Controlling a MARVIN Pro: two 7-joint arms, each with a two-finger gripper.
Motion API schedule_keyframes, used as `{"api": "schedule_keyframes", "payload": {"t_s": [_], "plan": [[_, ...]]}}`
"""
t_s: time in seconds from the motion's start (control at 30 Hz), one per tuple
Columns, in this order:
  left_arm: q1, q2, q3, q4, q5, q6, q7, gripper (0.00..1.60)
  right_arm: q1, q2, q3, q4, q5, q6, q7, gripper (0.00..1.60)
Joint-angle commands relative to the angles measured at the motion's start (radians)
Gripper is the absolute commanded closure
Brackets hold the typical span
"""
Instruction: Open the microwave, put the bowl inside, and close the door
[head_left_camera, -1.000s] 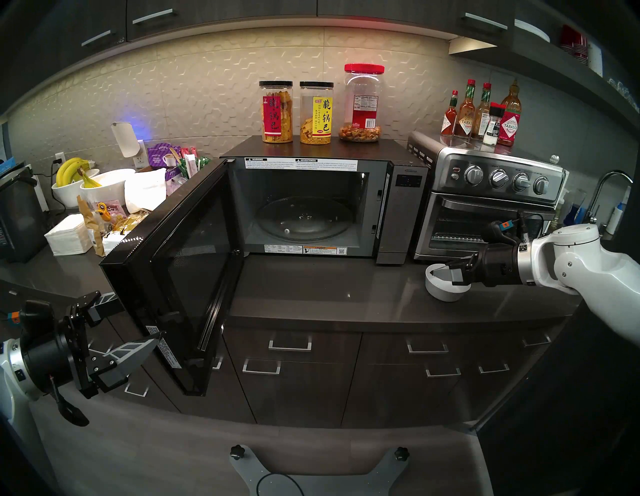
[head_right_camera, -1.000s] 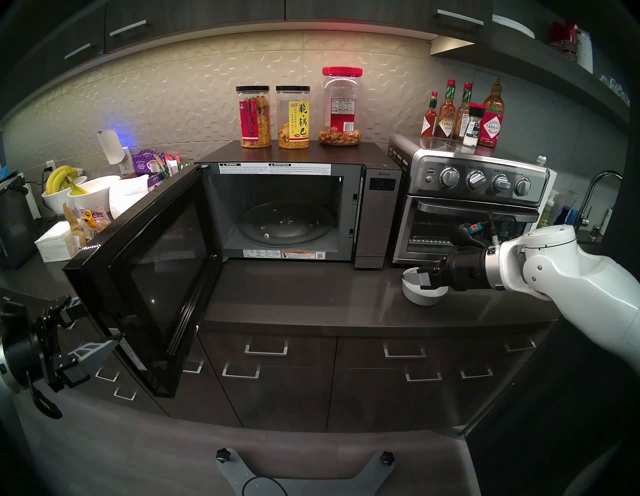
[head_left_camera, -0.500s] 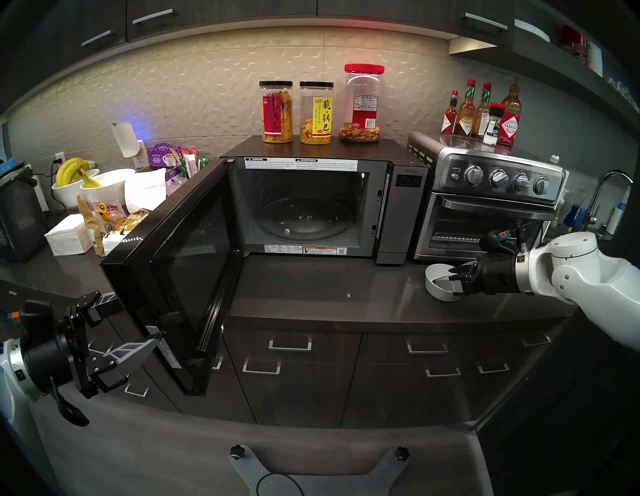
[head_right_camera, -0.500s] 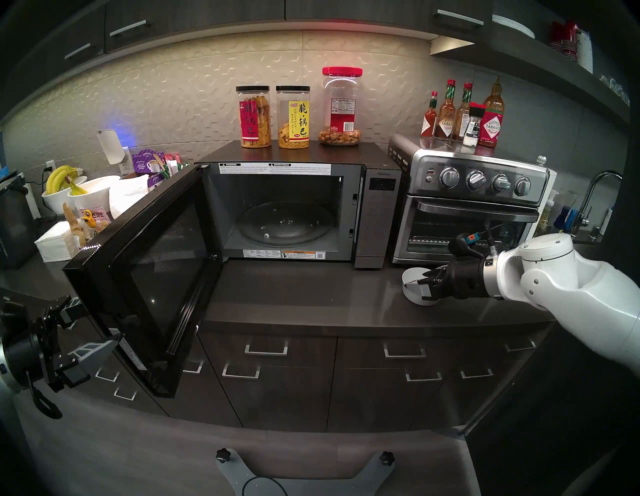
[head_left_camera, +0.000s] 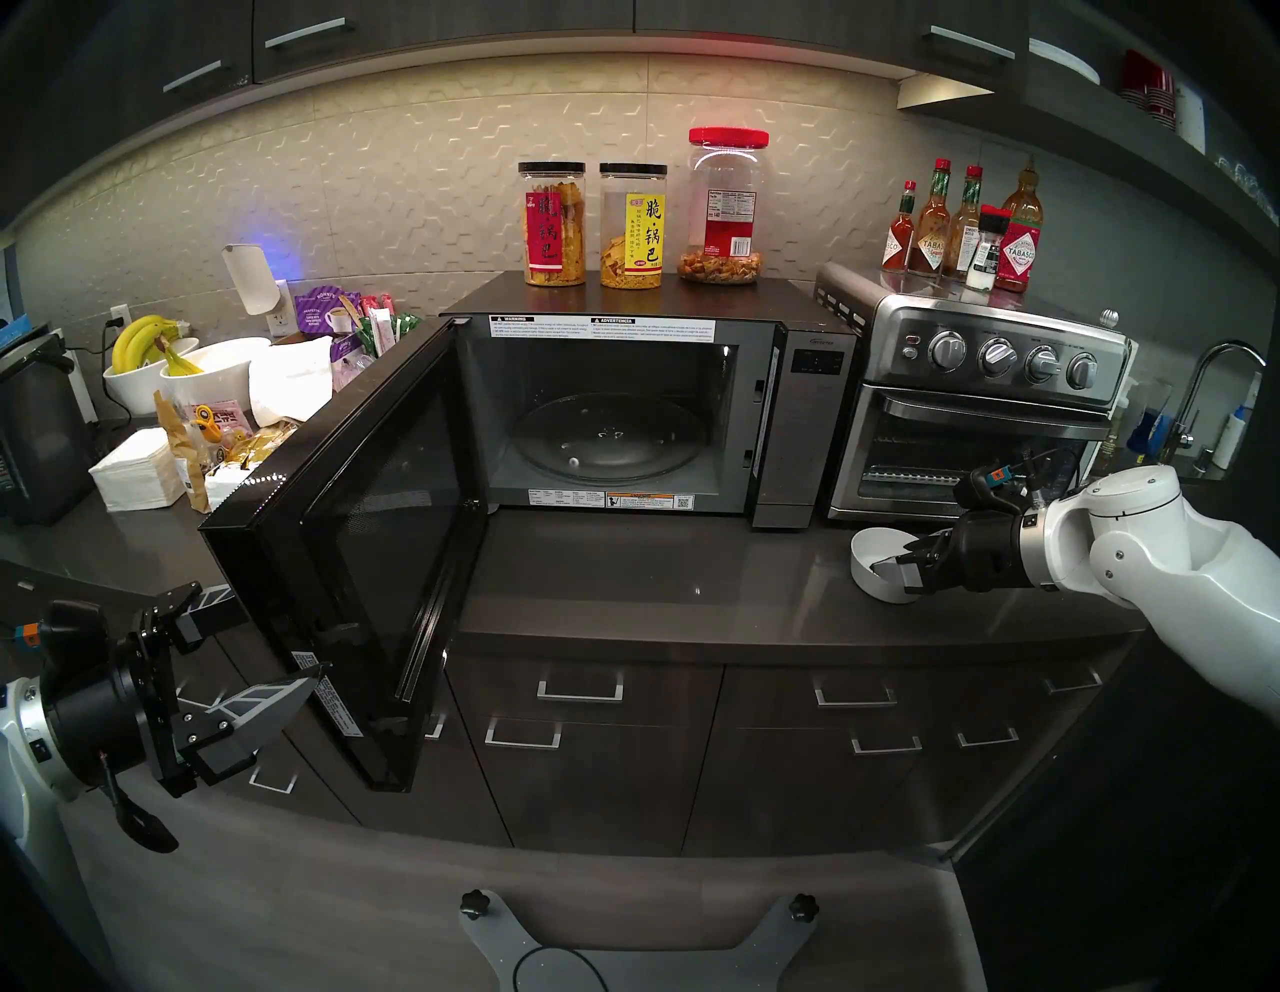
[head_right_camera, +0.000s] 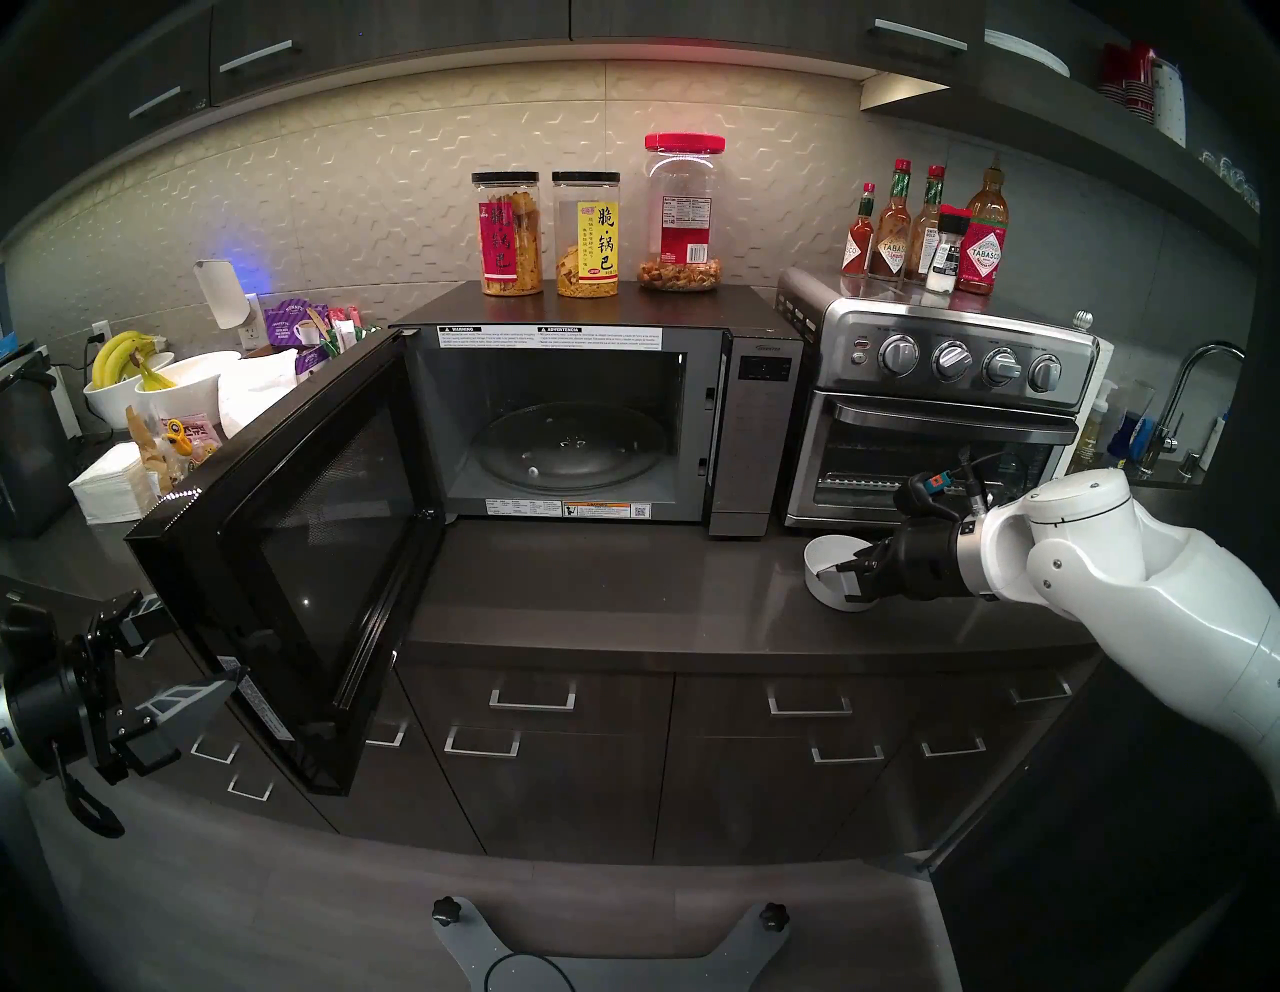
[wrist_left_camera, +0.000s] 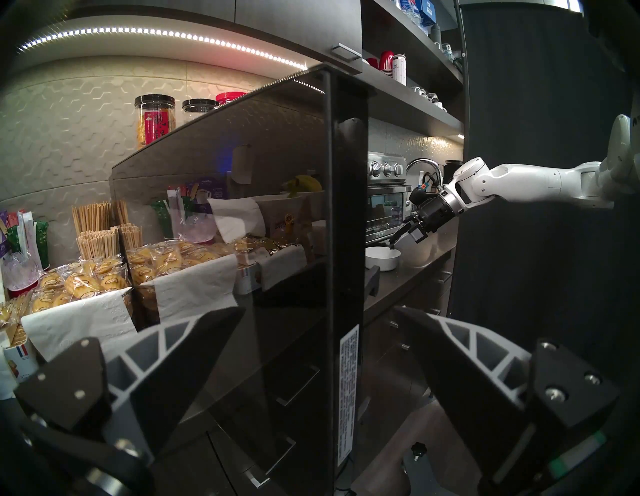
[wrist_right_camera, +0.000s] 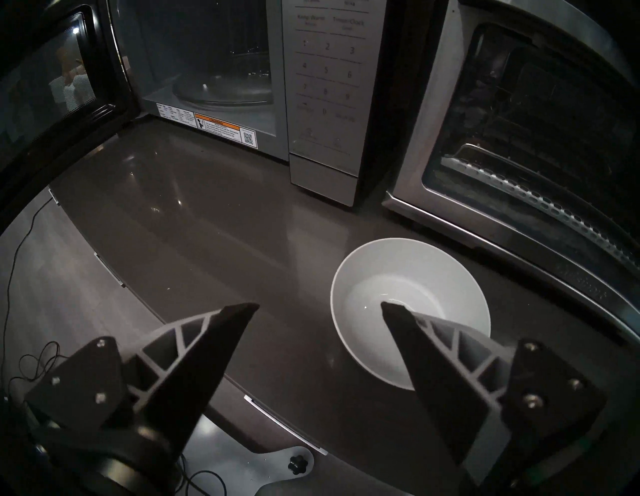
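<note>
The black microwave (head_left_camera: 807, 415) stands open on the counter, its glass turntable (head_left_camera: 609, 436) bare. Its door (head_left_camera: 360, 540) is swung out to the left over the counter edge. The small white bowl (head_left_camera: 874, 587) sits on the counter right of the microwave, in front of the toaster oven; it also shows in the right wrist view (wrist_right_camera: 408, 277). My right gripper (head_left_camera: 893, 564) is open, with one fingertip inside the bowl and the other outside its rim (wrist_right_camera: 319, 304). My left gripper (head_left_camera: 270, 630) is open, and the door's free edge stands between its fingers (wrist_left_camera: 320, 308).
A steel toaster oven (head_left_camera: 970, 415) stands just behind the bowl. Snack jars (head_left_camera: 554, 222) stand on the microwave and sauce bottles (head_left_camera: 970, 222) on the oven. Bowls with bananas (head_left_camera: 159, 360), napkins and snacks crowd the left counter. A faucet (head_left_camera: 1219, 374) is at far right.
My right arm has shifted left and down, tilting the open gripper lower onto the bowl's near rim. The bowl, the door and my left arm have not moved.
</note>
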Motion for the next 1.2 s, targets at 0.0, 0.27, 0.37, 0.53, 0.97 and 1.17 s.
{"api": "schedule_keyframes", "payload": {"t_s": [0.0, 0.27, 0.37, 0.53, 0.97, 1.17], "plan": [[-0.002, -0.001, 0.001, -0.005, -0.010, 0.001, -0.007, 0.00, 0.073, -0.077, -0.017, 0.034, -0.035, 0.030, 0.008, 0.23], [-0.002, -0.001, 0.001, -0.005, -0.010, 0.001, -0.007, 0.00, 0.098, -0.115, -0.051, 0.066, -0.075, 0.049, 0.015, 0.23], [-0.002, -0.001, 0.001, -0.005, -0.010, 0.001, -0.007, 0.00, 0.105, -0.124, -0.057, 0.073, -0.081, 0.054, 0.018, 0.24], [-0.002, -0.001, 0.001, -0.005, -0.010, 0.001, -0.007, 0.00, 0.113, -0.142, -0.064, 0.085, -0.094, 0.057, 0.023, 0.25], [-0.002, -0.001, 0.001, -0.005, -0.010, 0.001, -0.007, 0.00, 0.104, -0.180, -0.070, 0.103, -0.131, 0.033, 0.016, 0.25], [-0.002, -0.001, 0.001, -0.005, -0.010, 0.001, -0.007, 0.00, 0.113, -0.201, -0.081, 0.114, -0.152, 0.043, 0.001, 0.29]]}}
